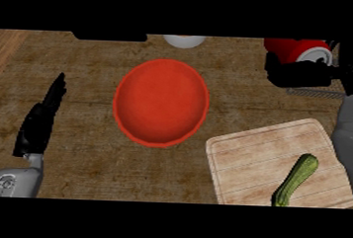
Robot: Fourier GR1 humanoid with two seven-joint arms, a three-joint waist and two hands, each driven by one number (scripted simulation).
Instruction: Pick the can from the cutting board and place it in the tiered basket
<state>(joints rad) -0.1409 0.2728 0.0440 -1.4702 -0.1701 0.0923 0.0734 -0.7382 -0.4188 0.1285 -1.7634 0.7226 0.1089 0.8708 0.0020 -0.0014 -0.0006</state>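
In the head view, a counter (75, 157) with a mottled brown, rough-looking surface is seen from steeply above. Near its middle a red plate (161, 103) is laid, oval in outline, matte, with a slightly raised rim and a smooth shallow centre. At the lower right a pale wooden cutting board (243, 163) is set at a slight tilt; its corners are rounded, a shallow groove runs along its border, and faint plank lines cross its face. On the board a green zucchini (295, 180) is laid, long, slightly curved and glossy, with its lower end at the view's bottom edge.

The can (302, 50) is seen at the upper right, off the board: a red cylinder with a pale, round end face turned toward the view. It is held by the right hand (298, 73), whose black fingers are curled beneath and around it, the grey forearm rising along the right edge. Just under this hand a short stretch of thin grey wire (315, 92) is visible, which appears to belong to the tiered basket; the rest of the basket cannot be made out.

At the left edge the left hand (41, 121) is shown resting, its black fingers straight and held together, pointing up the view, above a grey forearm. At the top edge a pale rounded object (184, 40) is partly seen.
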